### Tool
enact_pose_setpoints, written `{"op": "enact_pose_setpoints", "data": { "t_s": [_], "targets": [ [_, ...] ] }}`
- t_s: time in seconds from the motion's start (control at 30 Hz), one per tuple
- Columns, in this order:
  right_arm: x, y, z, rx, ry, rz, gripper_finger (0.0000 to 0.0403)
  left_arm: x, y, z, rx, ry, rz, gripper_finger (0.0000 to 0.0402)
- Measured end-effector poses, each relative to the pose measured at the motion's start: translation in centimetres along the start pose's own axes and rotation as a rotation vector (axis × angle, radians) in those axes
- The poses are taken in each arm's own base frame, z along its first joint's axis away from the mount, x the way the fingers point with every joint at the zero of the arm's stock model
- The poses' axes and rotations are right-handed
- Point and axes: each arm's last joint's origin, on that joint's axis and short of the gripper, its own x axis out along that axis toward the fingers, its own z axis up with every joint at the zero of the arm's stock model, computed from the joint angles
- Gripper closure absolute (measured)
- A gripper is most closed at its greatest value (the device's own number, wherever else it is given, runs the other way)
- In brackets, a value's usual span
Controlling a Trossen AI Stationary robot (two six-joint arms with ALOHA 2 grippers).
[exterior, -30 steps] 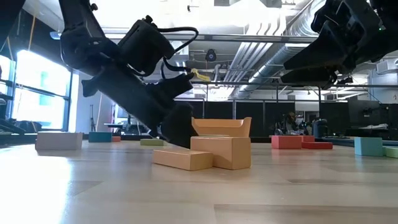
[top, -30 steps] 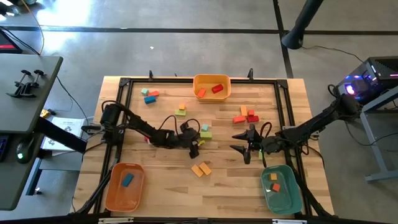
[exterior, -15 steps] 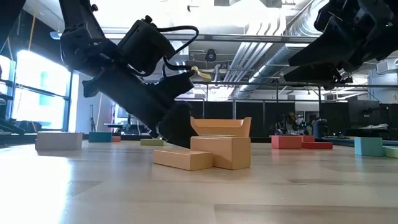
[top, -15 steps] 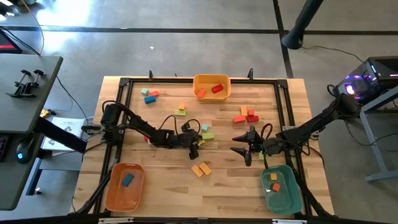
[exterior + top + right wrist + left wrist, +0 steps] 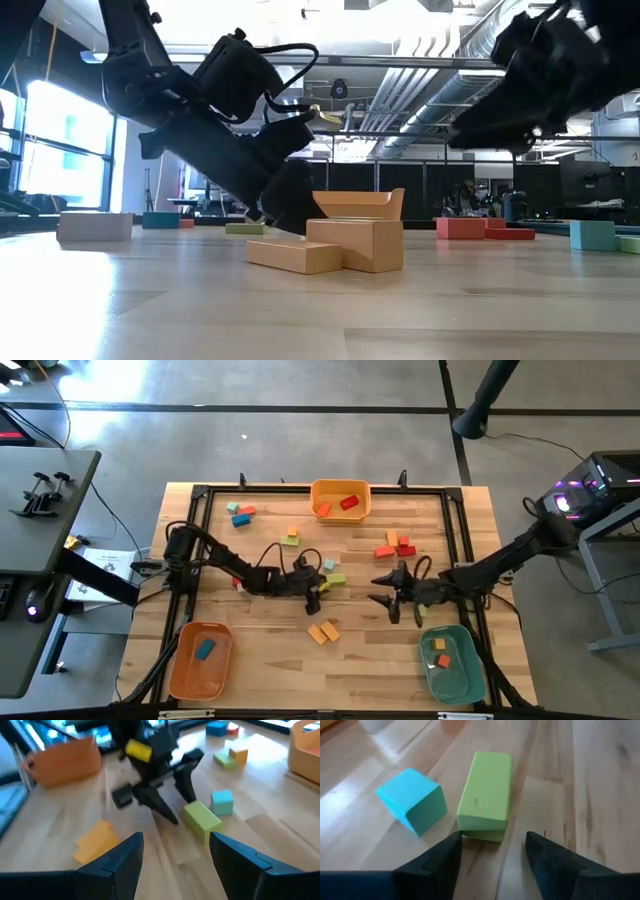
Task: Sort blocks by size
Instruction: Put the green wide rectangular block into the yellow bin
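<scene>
Since the earlier frame the right gripper (image 5: pixel 390 598) has drifted slightly left, fingers spread. High view: left gripper (image 5: pixel 316 592) open just beside the green block (image 5: pixel 334 578) at mid-table. Left wrist view: green block (image 5: pixel 485 795), a short bar, lies flat, long axis pointing away between the fingers; teal cube (image 5: pixel 412 808) beside it.

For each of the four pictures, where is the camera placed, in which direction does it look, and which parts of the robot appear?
High view: above the table, looking straight down; both arms show.
Low view: at table-top height, looking across; arms descend behind two orange blocks.
Left wrist view: on the left arm; its open left gripper faces a green block and teal block.
Right wrist view: on the right arm; open right gripper, the left gripper beyond.
Shared: both wrist views show the green block.
</scene>
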Motion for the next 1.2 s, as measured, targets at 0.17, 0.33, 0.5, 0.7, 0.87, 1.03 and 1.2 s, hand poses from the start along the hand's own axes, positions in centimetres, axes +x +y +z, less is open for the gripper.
{"op": "enact_pose_setpoints", "data": {
  "t_s": [0.17,0.33,0.5,0.7,0.87,1.03,1.2],
  "targets": [
    [1.8,-0.8,-0.6,0.011,0.047,0.031,0.0178,0.2,0.6,0.2,-0.029,-0.005,0.004,0.0152],
    [3.3,-2.1,-1.6,0.02,0.075,-0.07,0.0178,0.8,0.6,-0.1,0.031,-0.038,0.003,0.0147],
    [5.1,-4.1,-2.4,0.12,0.113,-0.114,0.0178,1.7,0.4,-0.2,0.12,-0.079,0.008,0.0147],
    [7.5,-5.1,-2.3,0.178,0.157,-0.11,0.0178,2.7,0.0,0.4,0.151,-0.094,0.013,0.0147],
    [8.6,-4.7,-2.2,0.144,0.267,-0.029,0.0178,3.2,-0.3,0.6,0.204,-0.081,0.01,0.015],
    [7.4,-3.7,-2.0,0.155,0.372,-0.014,0.0178,3.1,-0.7,0.4,0.206,-0.074,-0.022,0.0198],
    [4.7,-2.3,-1.0,0.134,0.423,-0.01,0.0178,2.9,-1.3,0.8,0.128,-0.08,-0.045,0.0301]
  ]
}}
